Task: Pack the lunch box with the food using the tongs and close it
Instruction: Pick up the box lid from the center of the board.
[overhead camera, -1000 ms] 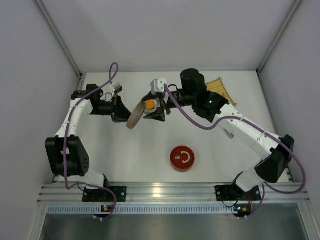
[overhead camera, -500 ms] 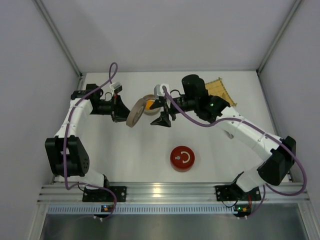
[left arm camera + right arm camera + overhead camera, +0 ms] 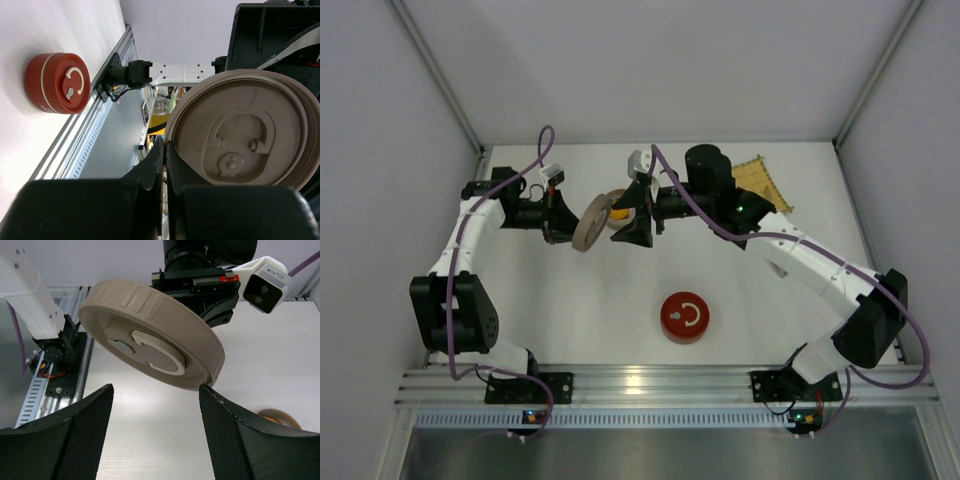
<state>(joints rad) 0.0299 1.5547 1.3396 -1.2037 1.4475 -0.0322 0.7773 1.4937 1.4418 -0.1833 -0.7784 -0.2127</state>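
Two arms meet mid-table in the top view. The left gripper [image 3: 563, 226] is clamped on the rim of the beige lid [image 3: 588, 222], which it holds on edge. The right gripper [image 3: 635, 212] hovers with jaws apart at the lid; beyond and below is the lunch box [image 3: 614, 203], where an orange piece of food [image 3: 619, 213] shows. No tongs are visible, so packing looks partly done and closing remains.

The left wrist view shows the fingers pinching the lid's edge, with a red canister [image 3: 57, 82] well apart.

In the right wrist view, the tilted lid hangs beyond the spread fingers [image 3: 75, 440], untouched. Bare table lies below, and both grippers are up at the lid.
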